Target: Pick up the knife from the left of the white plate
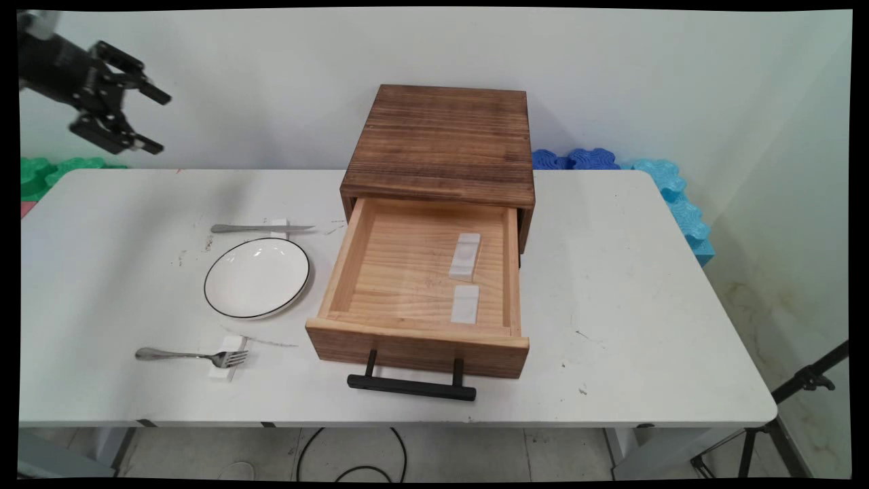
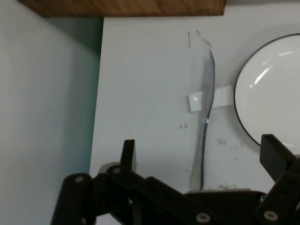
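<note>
**End effector high at ten o'clock, empty**

The end effector [image 1: 151, 119] hangs above the tabletop's [image 1: 611, 285] far left corner, fingers apart, holding nothing. Nearest below lies a knife [image 1: 261, 228] on a white rest, a plate [image 1: 257, 277] just beside it at six o'clock. At three o'clock, an open wooden drawer [image 1: 421, 285].

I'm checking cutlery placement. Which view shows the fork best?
The main view: the fork lies whole on the table's near left, tines on a small white rest, below the plate. The hand view misses it, showing only the knife, the plate's edge and the open end effector.
</note>
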Available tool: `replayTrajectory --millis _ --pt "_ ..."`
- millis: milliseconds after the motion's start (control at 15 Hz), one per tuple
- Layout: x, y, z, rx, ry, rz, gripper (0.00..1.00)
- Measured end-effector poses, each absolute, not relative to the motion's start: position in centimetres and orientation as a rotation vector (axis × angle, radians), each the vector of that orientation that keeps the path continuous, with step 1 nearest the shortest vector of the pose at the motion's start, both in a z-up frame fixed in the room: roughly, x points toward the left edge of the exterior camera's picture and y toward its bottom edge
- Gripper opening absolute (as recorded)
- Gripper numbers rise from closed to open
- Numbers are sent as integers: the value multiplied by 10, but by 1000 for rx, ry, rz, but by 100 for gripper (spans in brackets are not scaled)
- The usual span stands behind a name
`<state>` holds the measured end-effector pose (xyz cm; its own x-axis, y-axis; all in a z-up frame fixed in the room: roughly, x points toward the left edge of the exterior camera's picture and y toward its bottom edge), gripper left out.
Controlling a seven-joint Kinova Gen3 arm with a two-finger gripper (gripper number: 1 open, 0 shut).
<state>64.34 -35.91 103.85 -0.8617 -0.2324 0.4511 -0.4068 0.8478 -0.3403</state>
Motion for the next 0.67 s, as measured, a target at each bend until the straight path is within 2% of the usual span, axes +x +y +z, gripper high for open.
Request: replayTrajectory --millis 667 --pt "625 -422 981 414 -2685 531 100"
